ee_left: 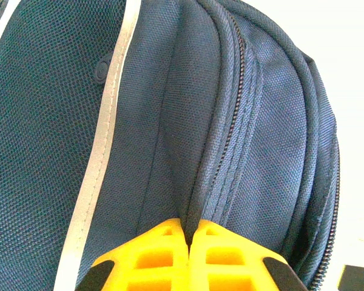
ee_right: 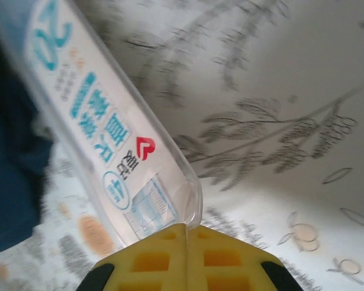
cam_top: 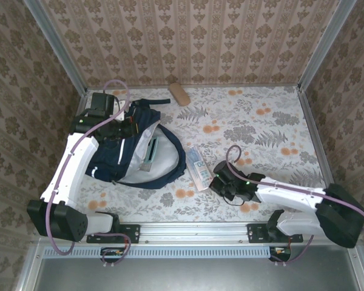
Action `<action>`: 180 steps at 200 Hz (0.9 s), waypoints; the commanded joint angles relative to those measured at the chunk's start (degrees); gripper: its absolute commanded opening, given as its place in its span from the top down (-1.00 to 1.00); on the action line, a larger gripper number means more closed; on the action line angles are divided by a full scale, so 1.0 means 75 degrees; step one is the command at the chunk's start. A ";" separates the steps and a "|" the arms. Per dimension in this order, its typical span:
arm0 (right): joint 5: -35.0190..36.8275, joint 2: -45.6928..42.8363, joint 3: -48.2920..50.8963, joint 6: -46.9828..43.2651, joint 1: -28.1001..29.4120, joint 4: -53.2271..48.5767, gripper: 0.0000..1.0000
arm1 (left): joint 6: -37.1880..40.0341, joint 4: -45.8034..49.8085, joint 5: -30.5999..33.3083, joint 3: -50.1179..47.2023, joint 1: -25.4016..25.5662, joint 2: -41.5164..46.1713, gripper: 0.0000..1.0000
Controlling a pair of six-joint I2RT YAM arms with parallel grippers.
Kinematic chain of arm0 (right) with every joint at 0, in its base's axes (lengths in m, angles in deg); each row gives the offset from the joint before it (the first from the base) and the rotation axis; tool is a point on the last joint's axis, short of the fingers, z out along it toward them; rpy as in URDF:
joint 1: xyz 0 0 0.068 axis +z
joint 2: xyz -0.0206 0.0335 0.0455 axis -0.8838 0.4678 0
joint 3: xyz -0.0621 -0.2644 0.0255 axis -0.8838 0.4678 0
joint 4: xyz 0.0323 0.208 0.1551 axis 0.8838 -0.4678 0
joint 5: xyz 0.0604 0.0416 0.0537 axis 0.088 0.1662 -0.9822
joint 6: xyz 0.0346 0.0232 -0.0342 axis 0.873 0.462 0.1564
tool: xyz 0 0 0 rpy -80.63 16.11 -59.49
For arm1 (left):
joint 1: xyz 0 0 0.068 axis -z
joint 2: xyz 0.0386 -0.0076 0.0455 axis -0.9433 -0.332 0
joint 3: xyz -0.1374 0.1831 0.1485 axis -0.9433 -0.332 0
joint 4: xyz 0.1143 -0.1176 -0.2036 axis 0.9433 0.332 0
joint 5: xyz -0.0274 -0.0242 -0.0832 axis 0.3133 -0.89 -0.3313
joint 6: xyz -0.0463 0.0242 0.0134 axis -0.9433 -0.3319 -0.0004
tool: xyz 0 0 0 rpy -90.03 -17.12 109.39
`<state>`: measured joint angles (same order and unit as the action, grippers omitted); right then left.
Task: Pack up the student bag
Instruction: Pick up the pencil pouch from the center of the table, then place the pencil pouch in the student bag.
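Nearest, to the right: right pincer [ee_right: 187, 229], yellow moulded plastic with square hollows, pressed together right at the rounded corner of a flat clear packet [ee_right: 109, 139] (glossy, with a white-and-blue printed label and a small red mark). Grip on the packet itself impossible to tell. Under both, a matte surface [ee_right: 279, 121] printed with grey ferns and orange blossoms. Just left of the packet, lying flat on the left half of the surface: the student bag [cam_top: 111, 162], coarse-woven navy cloth with a rounded outline, pale grey lining at its open mouth, a pale stripe and a dark zip curving along it. Farther back, left pincer [ee_left: 188, 233], same yellow plastic, pinching a raised fold of the bag's cloth. At the far edge of the surface, a small tan oblong block [cam_top: 179, 94].
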<state>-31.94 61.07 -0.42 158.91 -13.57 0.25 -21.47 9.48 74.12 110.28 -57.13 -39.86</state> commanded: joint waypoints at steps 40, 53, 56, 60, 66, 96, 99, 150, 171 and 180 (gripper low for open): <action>-0.0412 -0.1220 -0.1027 -0.2277 -0.0381 0.0016 1.00 | 0.0005 0.0002 -0.0468 0.0621 0.0020 0.0237 1.00; -0.0728 -0.1174 -0.1490 -0.2851 -0.0477 0.0145 1.00 | 0.0008 0.0023 -0.0493 0.0734 0.0012 0.0178 1.00; -0.0815 -0.1146 -0.1618 -0.2973 -0.0491 0.0156 1.00 | 0.0005 0.0039 -0.0498 0.0751 0.0009 0.0169 1.00; -0.0910 -0.1111 -0.1782 -0.3133 -0.0522 0.0171 1.00 | 0.0020 0.0050 -0.0499 0.0786 -0.0001 0.0144 1.00; -0.1110 -0.1041 -0.2029 -0.3361 -0.0558 0.0233 1.00 | 0.0013 0.0055 -0.0499 0.0842 0.0006 0.0120 1.00; -0.1900 -0.0564 -0.3268 -0.4237 -0.0641 0.0333 1.00 | 0.0058 0.0120 -0.0511 0.1053 -0.0048 0.0029 1.00; -0.1967 -0.0501 -0.3394 -0.4309 -0.0643 0.0318 1.00 | 0.0048 0.0127 -0.0521 0.1078 -0.0061 0.0026 1.00; -0.3261 0.0559 -0.4756 -0.4663 -0.0624 0.1173 1.00 | 0.0032 0.0088 -0.0791 0.1238 -0.0412 -0.0112 1.00; -0.3681 0.1173 -0.5222 -0.4501 -0.0477 0.1643 1.00 | 0.0032 0.0085 -0.0815 0.1249 -0.0478 -0.0130 1.00; -0.3667 0.1406 -0.5374 -0.4445 -0.0414 0.1747 1.00 | 0.0023 0.0077 -0.0827 0.1234 -0.0503 -0.0124 1.00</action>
<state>-54.27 67.63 -36.86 126.17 -17.79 7.44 -21.50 13.09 71.08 116.29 -60.22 -41.67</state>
